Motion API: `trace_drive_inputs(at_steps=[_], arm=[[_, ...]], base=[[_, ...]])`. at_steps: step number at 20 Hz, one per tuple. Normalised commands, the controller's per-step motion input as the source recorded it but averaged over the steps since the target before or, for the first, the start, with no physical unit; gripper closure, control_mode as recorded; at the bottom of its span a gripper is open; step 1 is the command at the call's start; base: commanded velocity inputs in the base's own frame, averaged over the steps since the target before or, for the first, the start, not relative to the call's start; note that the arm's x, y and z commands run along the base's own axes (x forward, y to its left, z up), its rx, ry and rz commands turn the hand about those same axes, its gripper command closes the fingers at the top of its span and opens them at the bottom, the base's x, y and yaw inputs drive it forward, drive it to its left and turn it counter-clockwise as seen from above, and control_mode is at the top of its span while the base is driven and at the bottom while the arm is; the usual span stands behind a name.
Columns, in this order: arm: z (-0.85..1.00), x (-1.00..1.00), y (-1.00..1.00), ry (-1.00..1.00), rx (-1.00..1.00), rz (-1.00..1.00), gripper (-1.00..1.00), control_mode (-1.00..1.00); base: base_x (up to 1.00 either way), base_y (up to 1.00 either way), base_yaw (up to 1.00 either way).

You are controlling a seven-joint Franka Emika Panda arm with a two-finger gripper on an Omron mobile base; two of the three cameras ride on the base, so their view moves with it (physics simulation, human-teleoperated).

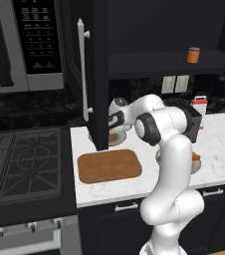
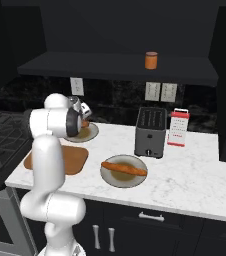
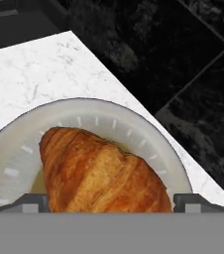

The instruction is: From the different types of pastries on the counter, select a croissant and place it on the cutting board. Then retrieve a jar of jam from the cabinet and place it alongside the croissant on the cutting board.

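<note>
Croissant point(image 3: 100, 171) flaky, glossy; cutting board point(image 1: 109, 166) matt wood; counter point(image 2: 195, 172) marbled stone.

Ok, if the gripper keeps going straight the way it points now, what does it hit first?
Most likely the croissant on its grey plate: it sits between the fingertips, dead ahead of the gripper. Exact gap is unclear.

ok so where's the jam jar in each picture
Left base view: the jam jar stands on the open cabinet shelf, upper right.
Right base view: it stands on the same shelf, top centre-right.
Hand view: not in it.
Shared landmark: the toaster on the counter below the shelf.
</note>
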Motion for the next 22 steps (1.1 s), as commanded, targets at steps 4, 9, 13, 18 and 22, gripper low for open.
trace_drive_inputs(at_steps=[4, 9, 13, 18, 22], arm=[[0.49, -0.9, -0.06, -0.35, 0.03, 0.04, 1.0, -1.0], [0.91, -0.75, -0.12, -0.13, 0.02, 0.0, 1.0, -1.0], [0.82, -0.58, -0.13, -0.01, 0.05, 0.0, 1.0, -1.0], [0.49, -0.45, -0.06, 0.06, 0.07, 0.0, 1.0, -1.0], [0.23, -0.5, -0.18, 0.03, 0.06, 0.0, 1.0, -1.0]], base=[[0.0, 0.0, 0.0], [0.0, 0.0, 0.0], [0.0, 0.0, 0.0], [0.0, 0.0, 0.0], [0.0, 0.0, 0.0]])
